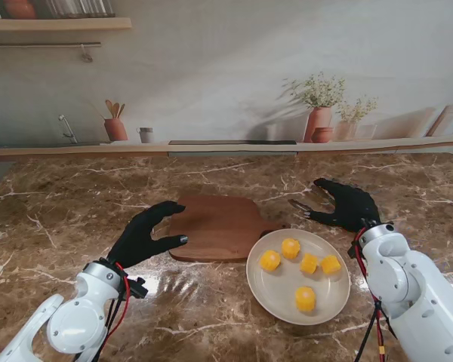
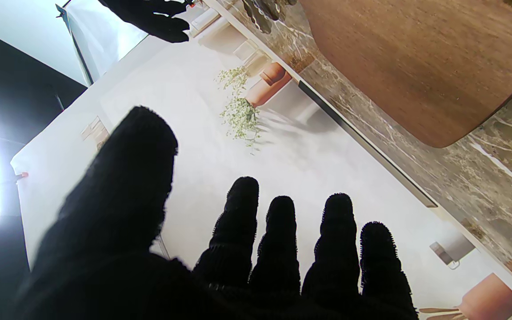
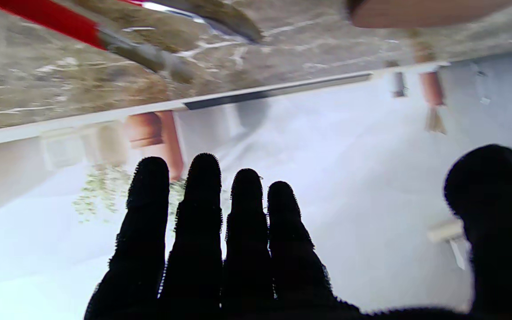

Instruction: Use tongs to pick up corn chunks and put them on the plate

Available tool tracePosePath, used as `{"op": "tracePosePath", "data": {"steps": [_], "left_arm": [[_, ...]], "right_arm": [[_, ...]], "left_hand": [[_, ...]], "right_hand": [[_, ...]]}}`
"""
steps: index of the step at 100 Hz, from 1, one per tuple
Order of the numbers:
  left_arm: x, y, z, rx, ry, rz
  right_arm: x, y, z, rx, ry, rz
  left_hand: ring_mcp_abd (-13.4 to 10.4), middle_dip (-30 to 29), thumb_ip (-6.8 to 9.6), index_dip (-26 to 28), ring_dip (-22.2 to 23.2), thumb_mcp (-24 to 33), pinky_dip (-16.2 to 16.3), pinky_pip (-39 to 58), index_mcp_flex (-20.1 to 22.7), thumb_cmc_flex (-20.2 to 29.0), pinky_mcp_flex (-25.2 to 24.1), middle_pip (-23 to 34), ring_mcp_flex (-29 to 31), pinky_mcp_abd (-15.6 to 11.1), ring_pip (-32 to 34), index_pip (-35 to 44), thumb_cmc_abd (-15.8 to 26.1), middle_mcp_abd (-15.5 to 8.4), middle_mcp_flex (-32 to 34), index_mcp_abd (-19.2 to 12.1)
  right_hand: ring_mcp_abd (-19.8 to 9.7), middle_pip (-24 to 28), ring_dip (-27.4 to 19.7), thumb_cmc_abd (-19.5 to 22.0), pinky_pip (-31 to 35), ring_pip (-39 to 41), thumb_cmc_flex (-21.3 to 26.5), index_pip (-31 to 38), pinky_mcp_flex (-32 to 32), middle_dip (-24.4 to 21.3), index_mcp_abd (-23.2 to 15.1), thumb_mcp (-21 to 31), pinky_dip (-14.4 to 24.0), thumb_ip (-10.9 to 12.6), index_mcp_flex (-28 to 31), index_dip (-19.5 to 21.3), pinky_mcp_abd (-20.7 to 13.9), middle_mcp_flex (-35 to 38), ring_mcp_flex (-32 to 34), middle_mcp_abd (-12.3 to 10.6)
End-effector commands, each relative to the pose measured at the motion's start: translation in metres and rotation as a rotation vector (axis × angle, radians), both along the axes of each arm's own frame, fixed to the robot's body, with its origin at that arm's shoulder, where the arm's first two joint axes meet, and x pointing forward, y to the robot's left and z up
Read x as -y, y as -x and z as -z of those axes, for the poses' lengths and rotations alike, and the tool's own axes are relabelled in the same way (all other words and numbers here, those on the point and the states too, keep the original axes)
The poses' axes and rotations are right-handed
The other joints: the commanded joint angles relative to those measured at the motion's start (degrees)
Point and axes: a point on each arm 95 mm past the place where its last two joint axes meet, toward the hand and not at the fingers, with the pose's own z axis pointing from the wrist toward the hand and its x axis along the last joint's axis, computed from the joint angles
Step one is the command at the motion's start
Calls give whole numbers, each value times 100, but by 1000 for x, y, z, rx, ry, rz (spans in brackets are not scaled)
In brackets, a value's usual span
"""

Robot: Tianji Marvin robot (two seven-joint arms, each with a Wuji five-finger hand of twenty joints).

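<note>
Marble table (image 1: 53, 219) spans the whole stand view, brown with pale veins, bounded at the far edge by a printed kitchen backdrop. Wooden cutting board (image 1: 217, 225) lies near the centre, its top bare; the left wrist view shows its rounded corner (image 2: 434, 66) against the marble.

Cream plate (image 1: 263, 292) sits just right of the board and nearer to me, its rim touching or overlapping the board's near right corner. Five corn chunks (image 1: 291, 247) rest on the plate, four in a loose row across the far half and one apart on the near side.

Left hand (image 1: 145, 236) is at the board's left edge, fingers spread and holding nothing, thumb tip at the board's near left corner; contact cannot be confirmed. The wrist view shows the fingers (image 2: 278, 240) straight and separated.

Right hand (image 1: 349, 205) lies beyond the plate on the right, fingers extended and empty, with the fingers (image 3: 202, 213) side by side in its wrist view.

Tongs (image 1: 303, 206) lie on the marble just left of the right hand, largely hidden by it. The right wrist view shows a red handle and metal arms (image 3: 118, 40), blurred.
</note>
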Motion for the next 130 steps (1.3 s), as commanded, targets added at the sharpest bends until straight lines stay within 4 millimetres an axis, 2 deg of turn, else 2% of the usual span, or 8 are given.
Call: {"op": "tracePosePath", "data": {"steps": [1,13,24,35,47,57,80,130], "left_arm": [[3,2,3,4,4,-2],[4,2,4,13,9,-3],[6,4,5,23,29,-4],[6,6,6,34,37,3],[7,8,8,40,47,12],[8,9,9,49,37,20],[9,13,10,62,41,12],[10,19,10,51,50,10]], "right_arm": [[-18,15,10,-31,-45,-50],[-38,29,12,-11,-120,-110],[-55,42,18,-6,-171,-175],[-69,55,23,-6,-227,-224],[-81,66,25,-19,-288,-275],[-87,70,26,-16,-311,-312],[-104,74,30,29,-391,-330],[-113,76,23,57,-423,-332]], "left_hand": [[-321,-78,152,45,-94,-173,86,-53,-65,-33,-103,-107,-259,-80,-190,-116,112,-239,-216,-82],[-464,-178,146,41,-381,-234,-81,-151,-55,-102,-85,-160,-479,-156,-446,-117,167,-249,-330,-67],[-623,-430,161,-7,-781,-378,-516,-464,-9,-98,-25,-280,-676,-335,-581,-165,178,-317,-437,-42],[-873,-793,189,-190,-1116,-671,-1127,-952,-27,-142,48,-381,-914,-610,-719,-351,248,-354,-550,-33],[-984,-883,221,-425,-1239,-957,-1486,-1179,-50,-146,111,-360,-988,-721,-729,-578,292,-388,-632,-6],[-1006,-889,224,-447,-1252,-1059,-1535,-1162,-51,-209,132,-366,-982,-727,-720,-585,315,-394,-633,-10],[-980,-895,247,-458,-1258,-1195,-1618,-1117,-15,-192,132,-370,-948,-703,-690,-568,347,-397,-594,3],[-952,-905,277,-459,-1243,-1409,-1633,-1011,-15,-132,97,-388,-902,-673,-672,-573,411,-382,-562,-5]], "right_hand": [[-131,-156,-251,71,-203,-168,-288,-148,-69,-184,-114,74,-231,201,116,-14,-166,54,-263,-22],[-202,-255,-506,75,-398,-265,-284,-135,-68,-418,-143,72,-563,229,250,-65,-261,123,-314,-14],[-269,-326,-652,93,-550,-330,-356,-147,-140,-563,-165,81,-789,265,263,-112,-376,60,-419,-34],[-285,-357,-754,151,-713,-380,-423,-180,-270,-656,-138,131,-1006,328,232,-156,-499,-44,-584,-13],[-316,-440,-865,203,-946,-460,-490,-306,-465,-767,-38,244,-1282,473,86,-245,-624,-280,-877,38],[-335,-516,-918,307,-1070,-510,-638,-381,-570,-837,40,257,-1412,489,-32,-287,-743,-466,-1049,82],[-319,-486,-946,439,-1067,-481,-778,-376,-531,-902,58,167,-1488,411,-18,-300,-726,-463,-1040,104],[-307,-397,-943,458,-982,-430,-648,-308,-554,-915,20,91,-1537,371,26,-285,-668,-430,-1019,80]]}}
